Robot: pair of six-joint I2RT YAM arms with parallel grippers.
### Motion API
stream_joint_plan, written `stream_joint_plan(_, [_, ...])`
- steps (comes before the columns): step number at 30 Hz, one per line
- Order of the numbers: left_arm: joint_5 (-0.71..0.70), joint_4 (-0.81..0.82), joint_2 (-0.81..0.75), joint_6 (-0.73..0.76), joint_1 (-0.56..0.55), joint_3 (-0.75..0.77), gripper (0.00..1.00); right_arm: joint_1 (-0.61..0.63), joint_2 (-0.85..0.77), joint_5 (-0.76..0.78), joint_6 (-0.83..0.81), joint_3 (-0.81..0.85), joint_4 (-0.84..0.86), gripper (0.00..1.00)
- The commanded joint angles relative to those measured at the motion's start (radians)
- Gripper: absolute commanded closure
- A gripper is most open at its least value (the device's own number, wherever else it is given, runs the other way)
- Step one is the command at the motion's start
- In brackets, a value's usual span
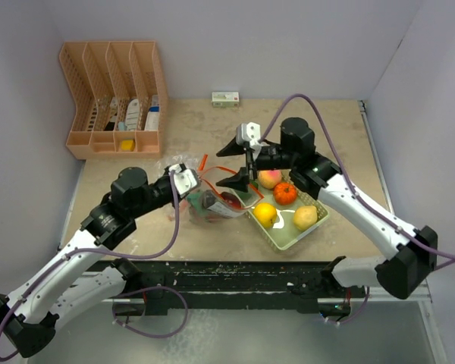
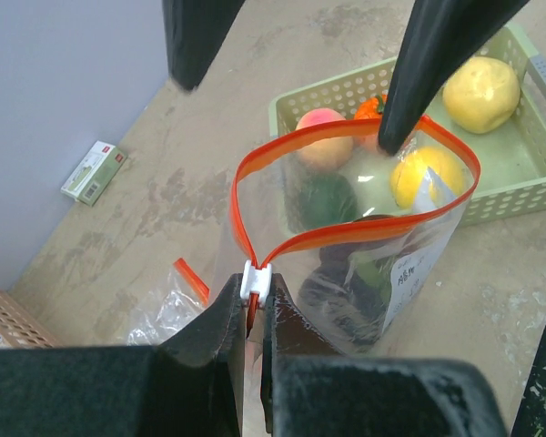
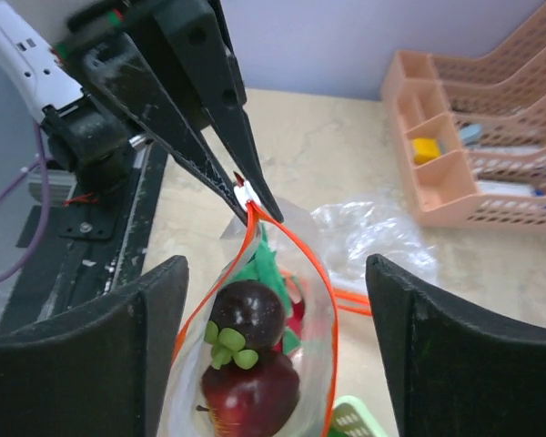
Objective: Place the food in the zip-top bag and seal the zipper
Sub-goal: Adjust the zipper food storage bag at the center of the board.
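Note:
The zip-top bag (image 1: 216,203) stands with its mouth wide open beside the tray. Its orange-red zipper (image 2: 346,235) forms a loop. My left gripper (image 2: 252,305) is shut on the zipper's end just under the white slider tab (image 2: 256,280) and holds that corner up. In the bag lie a dark purple mangosteen (image 3: 246,311), a dark red apple (image 3: 251,391) and a green piece (image 3: 262,269). My right gripper (image 3: 275,273) is open and empty above the bag's mouth, one finger on each side. A peach (image 1: 269,179), an orange-red fruit (image 1: 285,193), a lemon (image 1: 265,214) and a yellow pear (image 1: 305,217) lie in the tray.
The pale green tray (image 1: 287,241) sits right of the bag. A second crumpled clear bag (image 1: 174,165) lies behind the left gripper. A peach-coloured file organiser (image 1: 114,98) stands at the back left, and a small box (image 1: 225,98) by the back wall.

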Motion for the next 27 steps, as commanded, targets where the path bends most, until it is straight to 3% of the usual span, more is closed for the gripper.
stream_joint_plan(1, [0.016, 0.019, 0.012, -0.022, -0.001, 0.067, 1.00, 0.008, 0.070, -0.092, -0.005, 0.045, 0.008, 0.11])
stream_joint_plan(3, [0.028, 0.006, 0.024, -0.017, -0.001, 0.084, 1.00, 0.013, 0.070, -0.071, 0.016, 0.019, 0.055, 0.02])
stream_joint_plan(5, [0.039, -0.004, 0.034, -0.013, -0.001, 0.098, 1.00, 0.015, 0.077, -0.090, 0.043, 0.011, 0.096, 0.01])
stream_joint_plan(10, [0.044, -0.001, 0.045, -0.012, -0.001, 0.108, 1.00, 0.019, 0.133, -0.176, 0.039, 0.062, 0.050, 0.02])
stream_joint_plan(17, [0.052, 0.005, 0.044, -0.011, 0.000, 0.106, 1.00, 0.056, 0.193, -0.077, 0.070, 0.060, 0.054, 0.04])
stream_joint_plan(20, [0.053, 0.008, 0.041, -0.010, -0.001, 0.106, 1.00, 0.064, 0.212, -0.018, 0.074, 0.059, 0.030, 0.09])
stream_joint_plan(23, [0.051, 0.008, 0.039, -0.011, -0.001, 0.104, 1.00, 0.064, 0.206, 0.021, 0.082, 0.046, 0.027, 0.23])
stream_joint_plan(24, [0.051, 0.009, 0.039, -0.011, -0.001, 0.103, 1.00, 0.064, 0.201, 0.042, 0.088, 0.042, 0.027, 0.34])
stream_joint_plan(27, [0.042, 0.012, 0.035, -0.013, -0.001, 0.100, 1.00, 0.064, 0.184, 0.142, 0.120, 0.039, 0.020, 0.84])
